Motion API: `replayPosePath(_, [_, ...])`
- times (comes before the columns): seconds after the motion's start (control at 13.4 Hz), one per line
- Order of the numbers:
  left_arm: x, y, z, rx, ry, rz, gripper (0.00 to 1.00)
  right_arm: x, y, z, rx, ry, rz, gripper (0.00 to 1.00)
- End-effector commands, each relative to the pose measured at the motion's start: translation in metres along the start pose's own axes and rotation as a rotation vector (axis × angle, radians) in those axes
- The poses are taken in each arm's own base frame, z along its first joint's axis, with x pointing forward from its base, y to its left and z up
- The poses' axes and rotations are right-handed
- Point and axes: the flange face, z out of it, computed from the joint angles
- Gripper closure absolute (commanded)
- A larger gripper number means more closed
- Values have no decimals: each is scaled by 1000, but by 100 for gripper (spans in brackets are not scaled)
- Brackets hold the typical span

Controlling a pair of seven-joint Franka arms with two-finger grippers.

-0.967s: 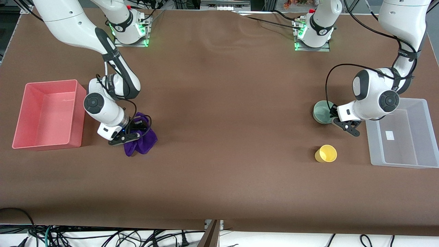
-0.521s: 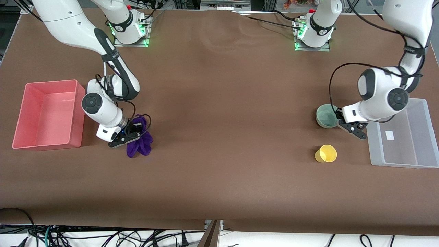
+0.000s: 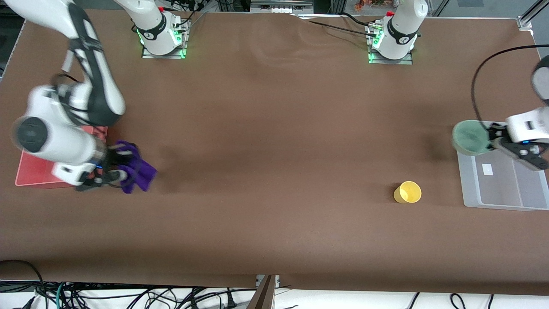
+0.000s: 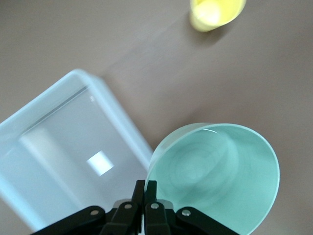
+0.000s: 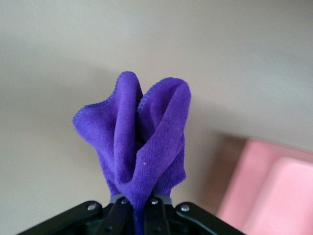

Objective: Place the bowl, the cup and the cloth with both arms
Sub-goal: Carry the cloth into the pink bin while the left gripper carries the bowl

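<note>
Front view: the right pincer (image 3: 112,171) is in the air over the table (image 3: 274,150), just beside the red bin (image 3: 30,174) at the right arm's end, clamped on the cloth (image 3: 136,171). The cloth hangs from its fingers in bunched folds, clear of the table. In the right wrist view the two fingers are pressed together on the cloth (image 5: 142,142), with a corner of the red bin (image 5: 274,191) close by below.

The left pincer (image 3: 493,139) is clamped on the rim of the bowl (image 3: 471,137), one finger inside the rim and one outside, and holds it over the edge of the clear bin (image 3: 506,204) at the left arm's end. The left wrist view shows the bowl (image 4: 215,176) tilted, the clear bin (image 4: 58,161) under it. The cup (image 3: 408,192) stands upright on the table, near the clear bin and well apart from the left pincer.
</note>
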Motion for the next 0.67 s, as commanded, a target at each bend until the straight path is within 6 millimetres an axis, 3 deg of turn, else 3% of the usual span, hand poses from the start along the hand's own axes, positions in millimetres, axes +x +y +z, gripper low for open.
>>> replayPosePath(0.0, [-17,-53,21,66,-27,-29,100,-40,63,-51,-7,-104,-49,100])
replayPosePath(0.15, [-36,-90,61,137,-28,-70,100,-82,121,-52,10,-153,-78,100])
replayPosePath(0.22, [-38,-102,81,159,-21,-54,100,-102,150,-41,25,-170,-83,100])
replayPosePath(0.3, [-53,-119,97,178,-16,-70,100,-121,173,-26,42,-183,-71,100])
replayPosePath(0.45, [-62,-133,137,136,-9,-97,100,-146,195,6,72,-196,-33,100])
replayPosePath(0.6, [-63,-131,171,77,-1,-133,100,-168,209,56,94,-202,1,100])
